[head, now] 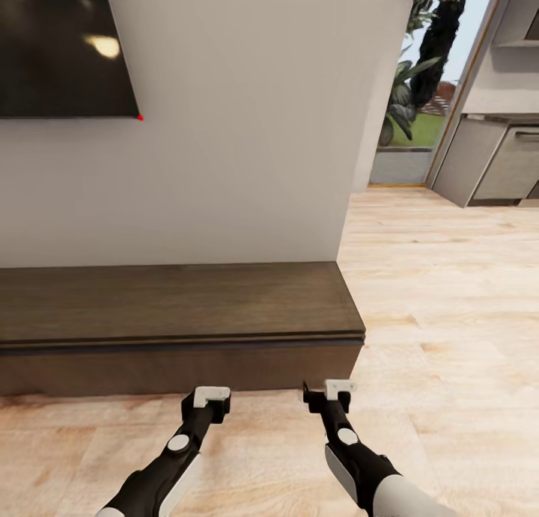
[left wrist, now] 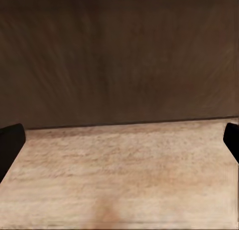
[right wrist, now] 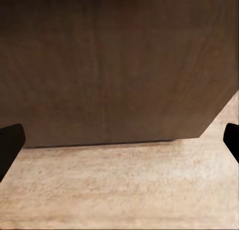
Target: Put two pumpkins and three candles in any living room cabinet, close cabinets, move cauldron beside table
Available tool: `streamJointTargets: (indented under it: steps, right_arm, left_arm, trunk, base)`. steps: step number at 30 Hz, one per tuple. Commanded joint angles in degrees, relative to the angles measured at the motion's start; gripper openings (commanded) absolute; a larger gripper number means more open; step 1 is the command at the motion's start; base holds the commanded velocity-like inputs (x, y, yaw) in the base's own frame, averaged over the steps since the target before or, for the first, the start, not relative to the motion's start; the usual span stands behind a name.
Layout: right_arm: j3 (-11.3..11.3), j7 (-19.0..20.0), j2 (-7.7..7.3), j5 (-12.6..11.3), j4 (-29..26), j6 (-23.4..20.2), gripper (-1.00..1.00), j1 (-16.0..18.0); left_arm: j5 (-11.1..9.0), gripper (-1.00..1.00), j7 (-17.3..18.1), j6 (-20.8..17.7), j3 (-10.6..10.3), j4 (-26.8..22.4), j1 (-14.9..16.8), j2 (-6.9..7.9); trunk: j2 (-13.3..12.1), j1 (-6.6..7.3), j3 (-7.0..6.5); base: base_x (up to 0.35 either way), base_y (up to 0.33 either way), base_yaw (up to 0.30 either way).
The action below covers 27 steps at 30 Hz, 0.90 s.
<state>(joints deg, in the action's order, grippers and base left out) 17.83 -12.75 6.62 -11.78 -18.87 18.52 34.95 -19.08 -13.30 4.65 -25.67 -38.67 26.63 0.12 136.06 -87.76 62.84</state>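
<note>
The cabinet (head: 172, 307) is a long low dark-brown wood unit against the white wall, and its front looks flush and shut. My left gripper (head: 212, 395) hovers low over the floor just in front of that front panel, open and holding nothing. My right gripper (head: 329, 390) is beside it near the cabinet's right end, also open and holding nothing. The left wrist view looks at the cabinet front (left wrist: 119, 55) between spread fingers (left wrist: 10, 145). In the right wrist view the cabinet's front and right corner (right wrist: 109, 65) are close ahead. Pumpkins, candles, cauldron and table are out of view.
A dark TV screen (head: 60, 46) hangs on the wall above the cabinet. Pale wood floor (head: 449, 315) stretches to the right toward a glass doorway with plants (head: 419, 75) and grey kitchen units (head: 501, 161).
</note>
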Motion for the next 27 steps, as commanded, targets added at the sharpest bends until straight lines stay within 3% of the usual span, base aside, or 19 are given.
streamJointTargets:
  steps: [1, 6, 9, 15, 21, 27]
  right_arm:
    - [0.5, -0.3, -0.19, -0.6, 0.0, -0.8, 1.00, 0.1]
    - [0.5, -0.4, -0.69, -0.7, -0.4, -4.7, 1.00, 0.0]
    - [0.5, -0.6, -0.66, -0.8, -0.5, -6.4, 1.00, -0.1]
    - [0.5, -0.8, -0.43, -0.7, -0.8, -12.8, 1.00, -0.4]
    - [0.6, -0.9, -0.27, -0.8, -0.8, -15.3, 1.00, -0.6]
    - [0.7, -0.5, -0.08, -0.9, -0.9, -20.1, 1.00, -0.7]
  left_arm:
    - [-0.6, 1.00, -0.5, -0.5, -0.4, -0.3, 0.0, 0.05]
    - [-1.6, 1.00, -0.5, -6.4, -0.4, -2.7, 0.0, 0.12]
    - [-4.3, 1.00, -0.5, -10.2, -0.4, -3.5, 0.0, 0.17]
    - [-7.4, 1.00, -0.5, -11.4, -0.5, -3.2, 0.0, 0.49]
    - [-8.2, 1.00, -0.5, -11.8, -0.5, -3.1, -1.4, 1.81]
    - [-10.6, 1.00, -0.5, -16.0, -0.4, -3.8, -2.5, 2.13]
  trunk:
    - [-0.4, 0.24, -0.14]
    - [-2.4, 1.33, -1.04]
    - [-3.6, 1.99, -1.58]
    - [-6.0, 3.31, -2.65]
    - [-8.4, 4.63, -3.73]
    - [-10.8, 5.95, -4.81]
  base:
    - [0.000, 0.000, 0.000]
    - [0.000, 0.000, 0.000]
    - [0.000, 0.000, 0.000]
    - [0.000, 0.000, 0.000]
    - [0.000, 0.000, 0.000]
    - [0.000, 0.000, 0.000]
